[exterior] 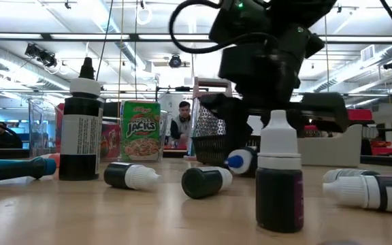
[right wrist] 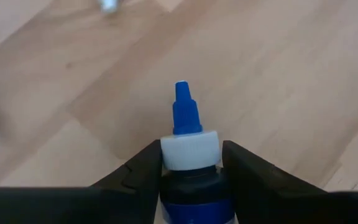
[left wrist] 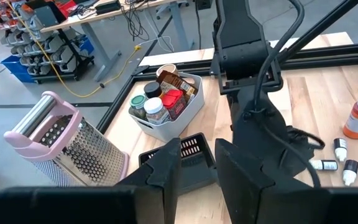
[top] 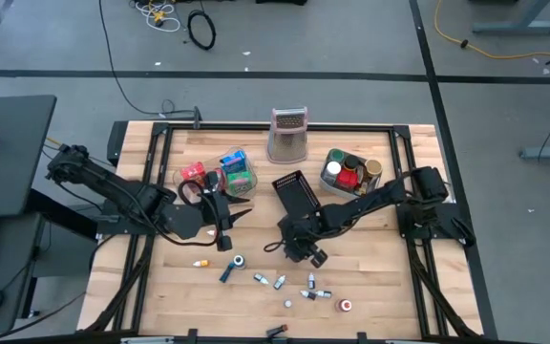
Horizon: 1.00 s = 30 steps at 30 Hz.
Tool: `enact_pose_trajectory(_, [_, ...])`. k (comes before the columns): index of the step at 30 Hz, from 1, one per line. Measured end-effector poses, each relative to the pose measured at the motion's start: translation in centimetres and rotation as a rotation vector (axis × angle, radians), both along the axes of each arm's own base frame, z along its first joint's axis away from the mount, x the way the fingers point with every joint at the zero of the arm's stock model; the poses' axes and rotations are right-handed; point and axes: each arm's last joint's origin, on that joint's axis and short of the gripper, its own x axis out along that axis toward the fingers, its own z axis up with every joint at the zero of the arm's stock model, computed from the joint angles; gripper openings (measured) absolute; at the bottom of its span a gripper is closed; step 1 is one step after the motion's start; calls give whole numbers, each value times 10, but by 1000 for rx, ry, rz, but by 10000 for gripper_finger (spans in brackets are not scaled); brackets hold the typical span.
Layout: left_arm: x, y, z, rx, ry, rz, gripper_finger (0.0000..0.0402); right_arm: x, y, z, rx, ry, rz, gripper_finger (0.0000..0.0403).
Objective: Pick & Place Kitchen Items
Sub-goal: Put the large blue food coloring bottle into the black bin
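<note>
The right tool [right wrist: 191, 171] grips a blue-tipped bottle [right wrist: 188, 146], its long axis running forward between the fingers. The basket [top: 299, 194] lies just beside it, toward the bench's far edge. The left tool [left wrist: 197, 180], narrow and empty, waits farther off.

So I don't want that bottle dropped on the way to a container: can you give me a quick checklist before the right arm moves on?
1. Right gripper shut on the blue-tipped bottle: ok.
2. Cap on bottle: ok.
3. Bottle lifted off the table: cannot tell.
4. Room in the grey bin: not ok, already crowded with jars.
5. Black basket beside the gripper: ok.
6. Left gripper away from it: ok.
</note>
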Motion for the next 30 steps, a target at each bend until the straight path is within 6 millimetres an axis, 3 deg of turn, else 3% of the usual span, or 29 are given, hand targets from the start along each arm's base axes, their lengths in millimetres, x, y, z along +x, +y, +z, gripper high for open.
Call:
enact_pose_trajectory(3, [0,0,0,0,0,0,109,4,1,11,45,5,-88,158])
enact_pose_trajectory(7, [0,0,0,-3,-2,1,109,8,1,55,90,-127,-141,158])
enact_pose_trajectory(14, [0,0,0,-7,0,1,109,-20,-12,129,8,-341,-332,162])
enact_pose_trajectory(17, [0,0,0,-9,-2,2,109,-33,-17,146,49,-492,-373,162])
enact_pose_trajectory(21, [0,0,0,-9,0,1,109,-51,-27,137,116,-717,-392,163])
enact_pose_trajectory(26, [0,0,0,-9,-5,2,109,-70,-45,98,340,-1070,-577,165])
enact_pose_trajectory(30, [0,0,0,-6,-8,10,109,-86,-54,61,449,-1175,-764,165])
